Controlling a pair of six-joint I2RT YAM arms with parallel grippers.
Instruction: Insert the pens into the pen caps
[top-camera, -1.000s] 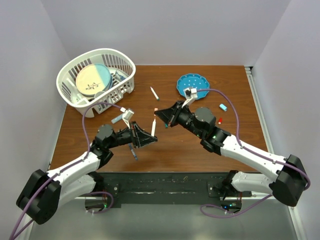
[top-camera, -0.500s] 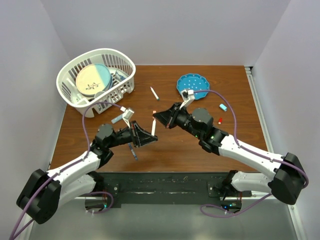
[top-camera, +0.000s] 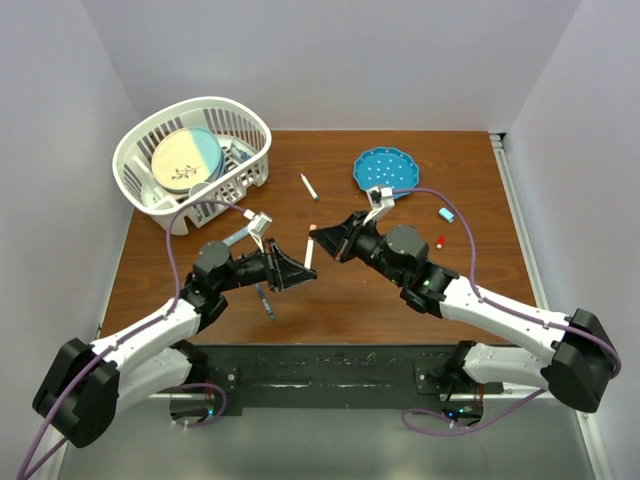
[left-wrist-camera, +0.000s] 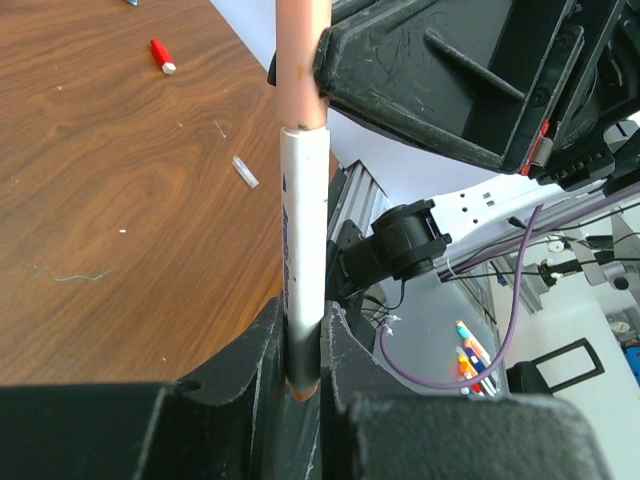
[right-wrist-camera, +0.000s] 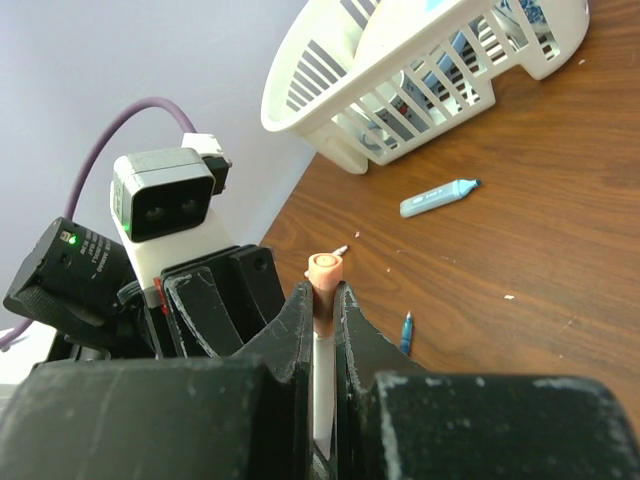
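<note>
My left gripper is shut on the lower end of a white pen, holding it upright above the table. A salmon pink pen cap sits over the pen's upper end, touching the white barrel. My right gripper is shut on that cap, and the white barrel shows between its fingers. The two grippers face each other tip to tip at the table's middle.
Loose on the table are a white pen, a light blue pen and a dark blue pen. A red cap and a light blue cap lie right. Blue plate behind; white basket back left.
The two grippers have drawn closer together, the right one coming down with the salmon cap onto the end of the pen in the left one.
</note>
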